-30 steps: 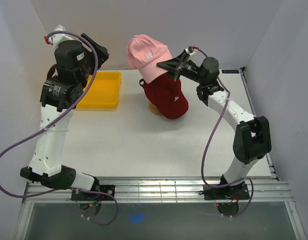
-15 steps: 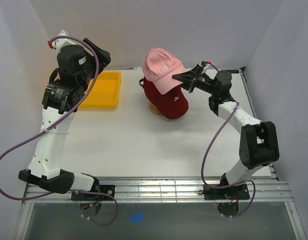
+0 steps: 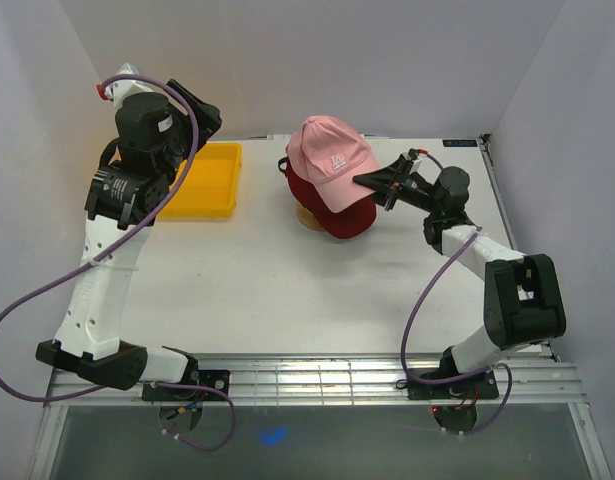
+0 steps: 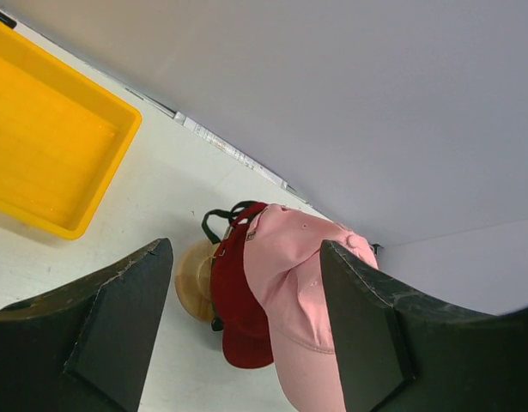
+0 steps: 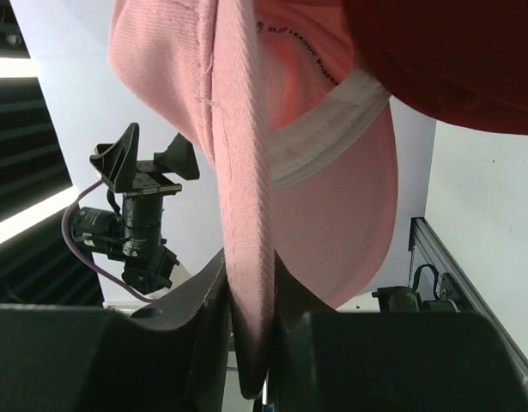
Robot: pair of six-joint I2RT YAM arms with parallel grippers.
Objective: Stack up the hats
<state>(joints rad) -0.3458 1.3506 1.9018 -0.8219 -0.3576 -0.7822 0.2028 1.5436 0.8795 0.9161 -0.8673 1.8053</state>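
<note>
Vs a second ago: brought pink cap (image 3: pixel 332 165) down and toward 4 o'clock in top view, still in the air, just over red cap (image 3: pixel 349 220). Now covers most of the red crown, brim pointing to 4 o'clock. Leaves only a red rim showing at 9 and 5 o'clock. Only the red one rests on wooden stand (image 3: pixel 308 217), around 1 o'clock from tabletop (image 3: pixel 267 290) centre.

Swung right hand (image 3: pixel 382 185) the same way, lower and closer to the right wall, forearm flatter. Still pinches the pink brim edge-on between its fingers (image 5: pixel 199 313), nearly closed, cloth filling the gap. Comes in from 3 o'clock of the caps, with the arm trailing back to 5 o'clock toward its base.

Barely moved left hand (image 4: pixel 246 247): parked high at 10 o'clock, above yellow tray (image 3: pixel 219 150), spread wide, gripping nothing, camera aimed at the caps.
</note>
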